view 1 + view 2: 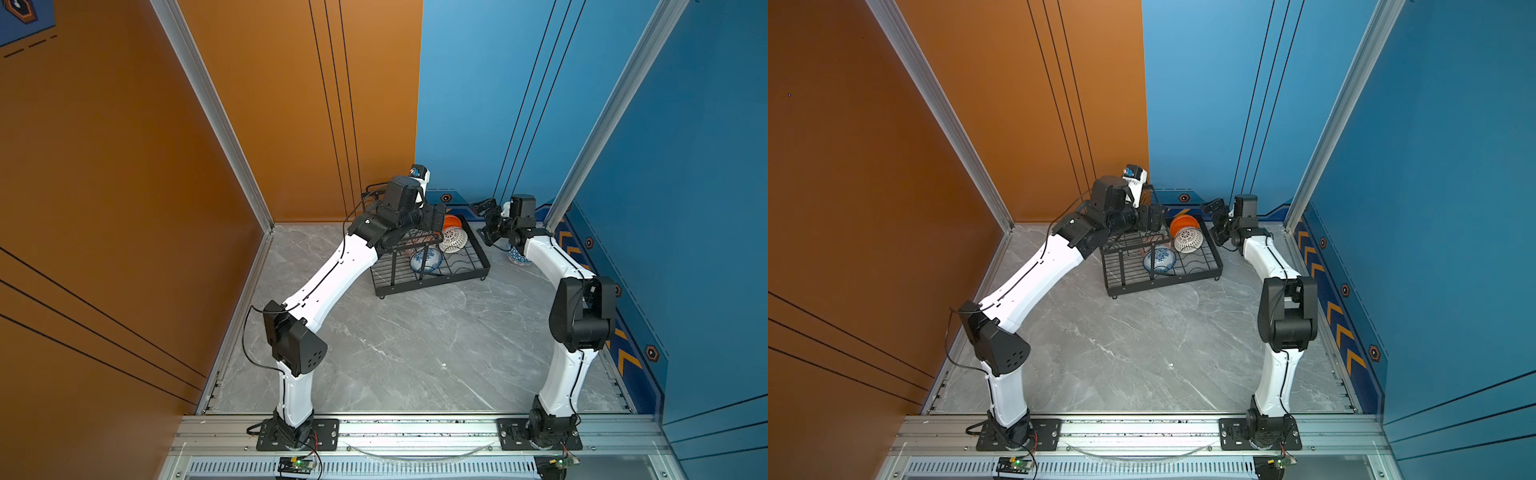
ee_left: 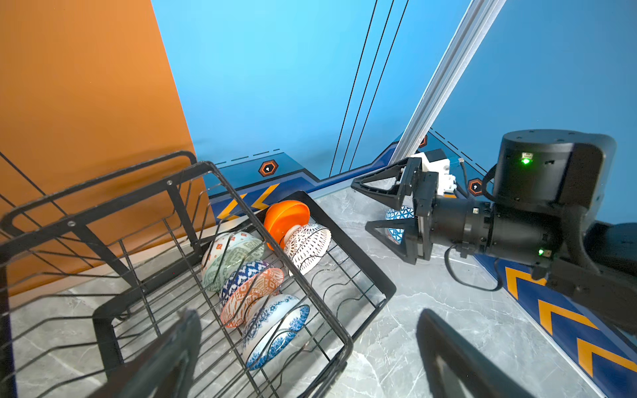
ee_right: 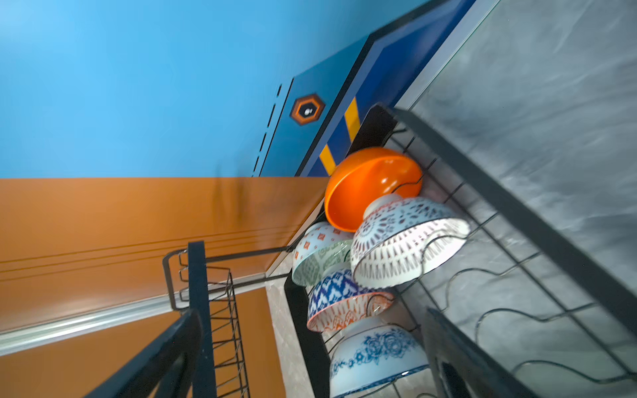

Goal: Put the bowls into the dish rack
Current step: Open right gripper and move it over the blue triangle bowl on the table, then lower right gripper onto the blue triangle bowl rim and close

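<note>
The rack [image 1: 432,281] stands at the back of the table [image 1: 399,349], its tray holding bowls on edge: an orange bowl [image 2: 287,217] at the rack's far end with a lattice bowl [image 2: 310,246] leaning on it, and alongside, below the rack's upper tier [image 2: 71,223], a row of diamond bowl [image 2: 220,246], green bowl [image 2: 236,263], zigzag bowl [image 2: 246,275], orange-print bowl [image 2: 256,296] and floral bowl [image 2: 275,330]. A triangle bowl [image 1: 517,255] sits on the table off the rack's right side, under the right arm. The right gripper [image 2: 362,206] hovers off the rack's far right corner, jaws spread and empty. The left gripper [image 1: 436,218] hangs over the rack's upper tier, jaws spread wide, holding nothing
</note>
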